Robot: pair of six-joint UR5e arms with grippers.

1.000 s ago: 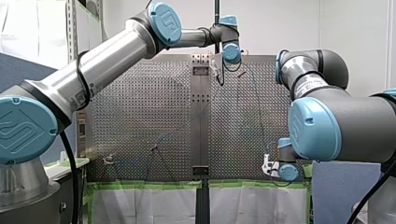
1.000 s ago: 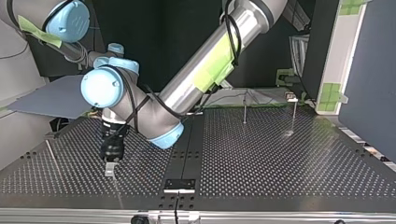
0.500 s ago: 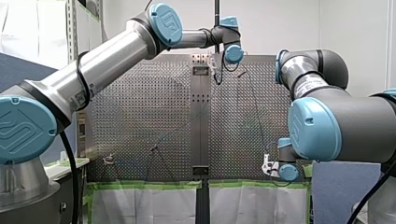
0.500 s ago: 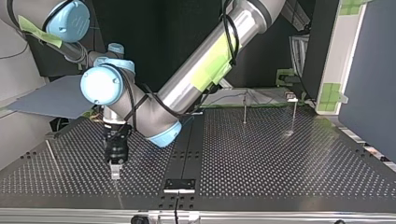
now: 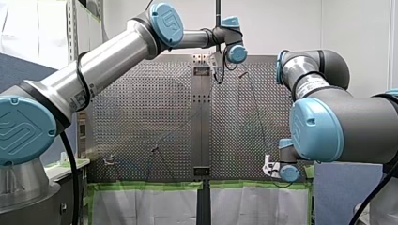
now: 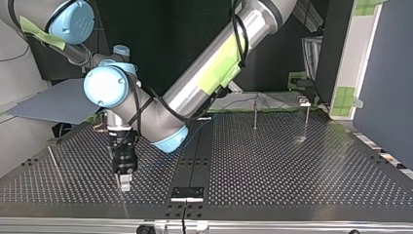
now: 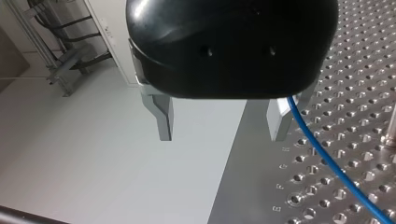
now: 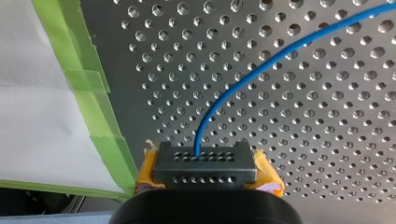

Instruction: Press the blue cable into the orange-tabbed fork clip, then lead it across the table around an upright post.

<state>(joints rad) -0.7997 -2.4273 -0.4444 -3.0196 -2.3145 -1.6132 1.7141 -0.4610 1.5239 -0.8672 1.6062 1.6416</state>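
Beneath the left wrist camera, my left pincer (image 7: 222, 135) stands with its two metal fingers (image 7: 161, 116) wide apart and nothing between them. The blue cable (image 7: 327, 161) comes out from under the black body right beside one finger, outside the gap. From there it slants away low over the perforated surface (image 7: 359, 88). Whether it touches that finger I cannot tell.

At the right wrist view's near edge, my right pincer (image 8: 204, 158) has its jaws closed together, with yellow pads (image 8: 144, 175) showing on either side. The blue cable (image 8: 261, 65) rises from the seam between the jaws, so it is clamped there. It curves away over the surface (image 8: 327, 140), whose edge nearby carries green tape (image 8: 88, 84).

Seen from the front, my left pincer (image 5: 217, 72) is at the far end of the surface (image 5: 141, 117), just beside the centre strip. My right pincer (image 5: 268, 165) sits low at the near edge on the view's right, well apart from it.

From the top view, my left arm reaches across to the view's left and its pincer (image 6: 125, 184) points down, close above the surface (image 6: 292, 175). Two upright posts (image 6: 255, 114) stand far back at the view's right, well away from it. The cable is too thin to follow here.
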